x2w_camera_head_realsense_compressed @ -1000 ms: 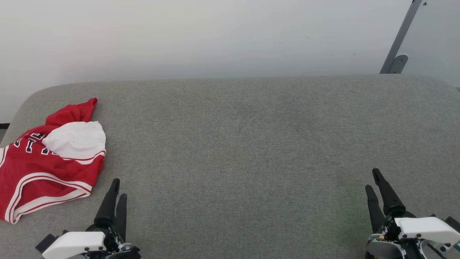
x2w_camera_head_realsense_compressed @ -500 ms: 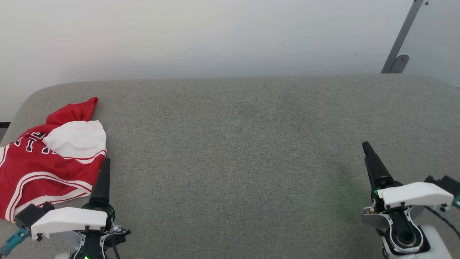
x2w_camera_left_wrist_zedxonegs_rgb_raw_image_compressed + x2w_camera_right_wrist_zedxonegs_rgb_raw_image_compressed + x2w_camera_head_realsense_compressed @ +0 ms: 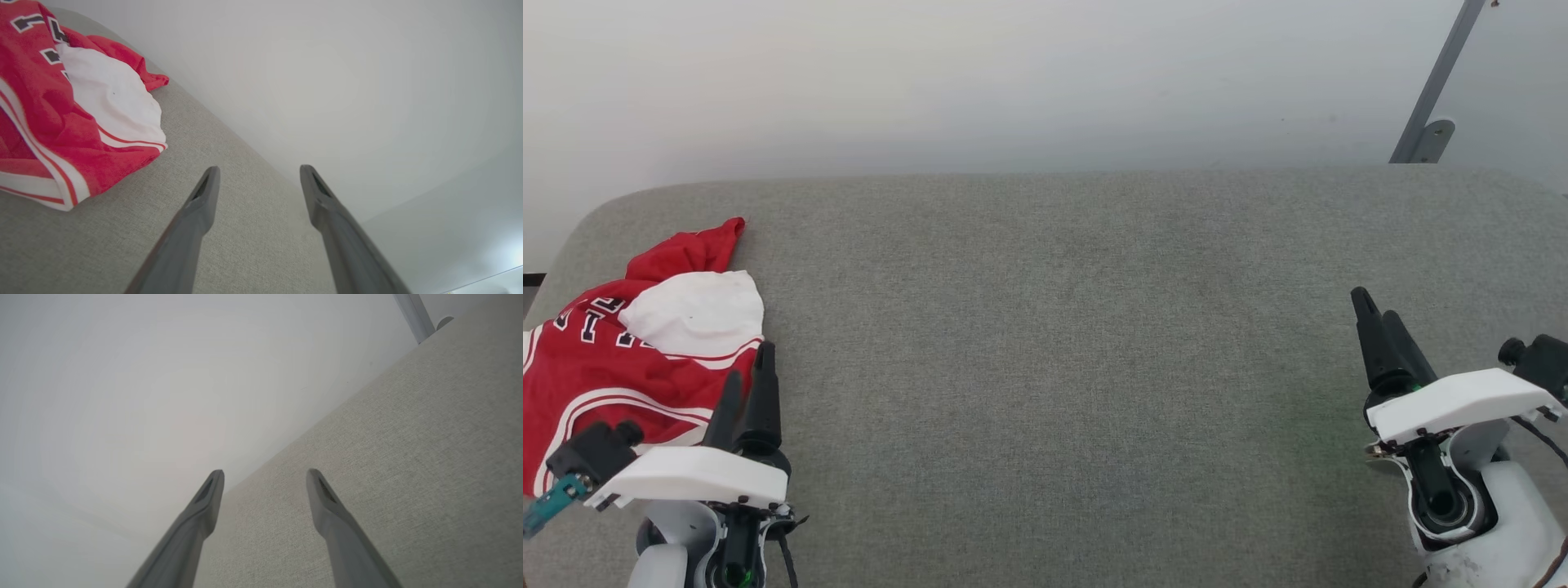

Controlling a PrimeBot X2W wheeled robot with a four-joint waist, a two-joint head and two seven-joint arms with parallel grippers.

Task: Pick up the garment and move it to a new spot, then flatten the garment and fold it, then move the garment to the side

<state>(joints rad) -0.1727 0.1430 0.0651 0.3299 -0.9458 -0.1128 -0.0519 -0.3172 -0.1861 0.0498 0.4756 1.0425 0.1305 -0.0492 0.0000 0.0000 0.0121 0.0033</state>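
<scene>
Starting with the big grey desk: woven, slightly fuzzy fabric top, rounded at the far left corner, pushed up against a plain pale wall. Loads of bare room across the middle, so probably meant as the landing zone for the flattening and folding.

Next down, the garment: dumped in a crumpled heap at the far left end of the desk. Soft red cloth, white lining flipped up on top, striped white-and-red trim curving round an opening, bits of black white-edged lettering peeking out. Not picked up yet, so looks like step one of the task.

Then the left claw: spread wide, nothing between the long dark tapered fingers, parked just beside the heap's right edge. Seems lined up for the first grab.

Lastly the right claw: also wide and holding nothing, well apart from the heap over bare fabric on the right, likely just waiting for the spreading part.
</scene>
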